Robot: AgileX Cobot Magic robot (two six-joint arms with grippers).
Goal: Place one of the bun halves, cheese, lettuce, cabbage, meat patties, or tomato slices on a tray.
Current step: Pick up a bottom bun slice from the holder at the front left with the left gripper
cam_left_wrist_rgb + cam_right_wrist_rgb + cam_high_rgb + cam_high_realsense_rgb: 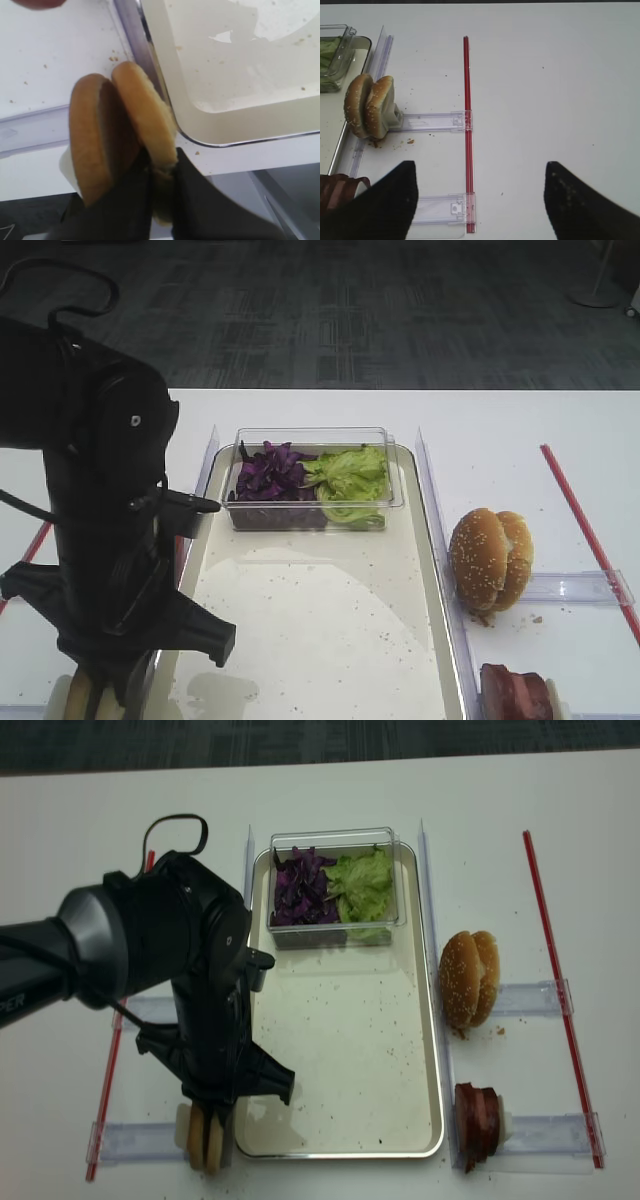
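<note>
Golden-brown bun halves stand on edge just left of the tray, near its near-left corner. Left gripper pinches the right-hand half between its fingers. Right gripper spread over bare table, right of the sesame buns.

Bright, even overhead light; soft glare pooled on the tray (left wrist view blurred up close)

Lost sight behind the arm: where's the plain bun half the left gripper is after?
In the left wrist view, the plain bun half stands on edge just outside the tray's near-left corner, pinched by the left gripper, beside a second half.
</note>
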